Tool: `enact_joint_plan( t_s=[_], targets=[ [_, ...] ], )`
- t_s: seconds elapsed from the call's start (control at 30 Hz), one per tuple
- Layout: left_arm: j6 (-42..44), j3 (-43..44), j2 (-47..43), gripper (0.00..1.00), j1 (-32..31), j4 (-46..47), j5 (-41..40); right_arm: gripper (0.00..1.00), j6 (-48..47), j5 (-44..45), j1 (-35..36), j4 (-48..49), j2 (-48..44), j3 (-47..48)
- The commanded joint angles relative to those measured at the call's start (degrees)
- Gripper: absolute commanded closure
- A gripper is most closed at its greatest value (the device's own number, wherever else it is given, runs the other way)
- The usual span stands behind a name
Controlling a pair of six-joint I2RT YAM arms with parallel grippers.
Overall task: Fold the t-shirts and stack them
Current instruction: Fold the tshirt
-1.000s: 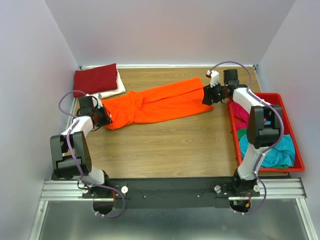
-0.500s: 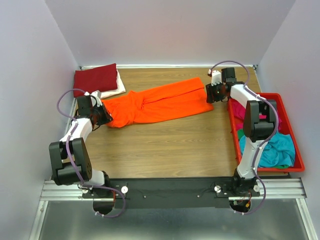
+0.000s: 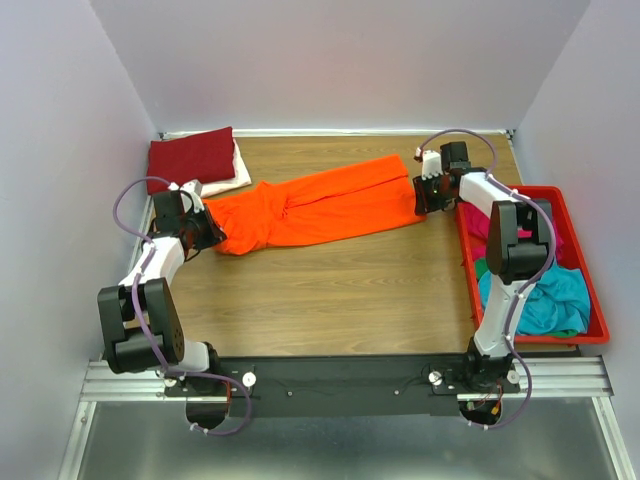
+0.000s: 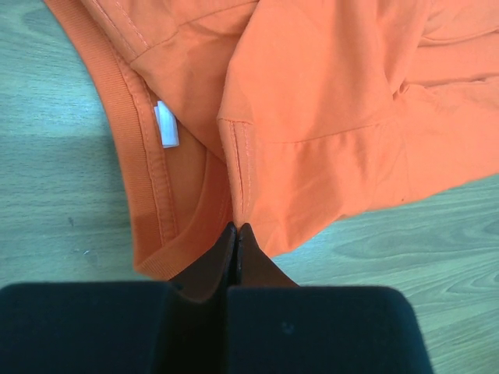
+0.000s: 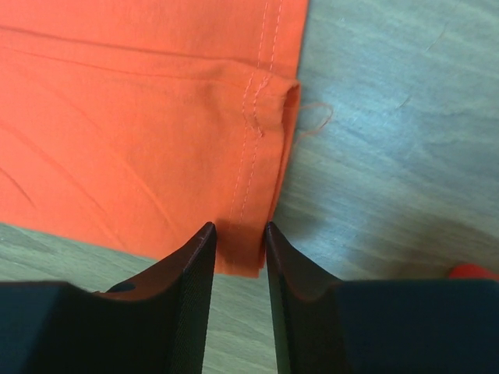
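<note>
Narrowing around the hem corner, the right gripper (image 5: 236, 234) has drawn its jaws in from wide to a slim gap, with the edge of the orange t-shirt (image 5: 140, 117) between them but not yet pinched. The left gripper (image 4: 236, 231) stays clamped on the collar end. Stretched along the table (image 3: 330, 290), the shirt seems nearly secured at both ends for folding; the dark red t-shirt (image 3: 190, 155) lies folded at the far-left corner.
</note>
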Motion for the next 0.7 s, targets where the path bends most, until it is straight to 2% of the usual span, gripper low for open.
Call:
enact_joint_plan(
  t_s=[0.0,0.17,0.2,0.37,0.4,0.47,0.67],
  targets=[
    [0.02,-0.89,-1.6,1.0,-0.11,1.03,1.43,0.62,0.83,-1.13,-0.32,-1.47,0.69,-1.11],
    [-0.06,-0.8,-1.96,1.0,-0.11,0.85,1.35,0.69,1.01,-1.74,-0.32,-1.99,0.61,-0.94],
    [-0.06,-0.8,-2.22,1.0,-0.19,0.85,1.35,0.76,0.83,-1.66,-0.32,-1.99,0.43,-0.93],
    [-0.68,-0.72,-3.97,1.0,-0.11,0.33,0.65,0.88,0.04,0.62,-0.32,-1.99,-1.85,-0.93],
    [-0.77,-0.8,-4.41,1.0,-0.19,0.06,0.38,0.95,-0.31,1.06,-0.23,-1.99,-2.73,-1.11],
    [-1.47,-1.07,-5.9,1.0,-0.11,-0.55,0.29,0.99,-0.66,2.12,-0.49,-1.99,-3.61,-1.46],
    [-3.84,-3.26,-9.16,1.0,1.38,-1.78,0.29,0.99,-2.24,3.0,-1.28,-1.99,-5.55,-2.87]
  ],
)
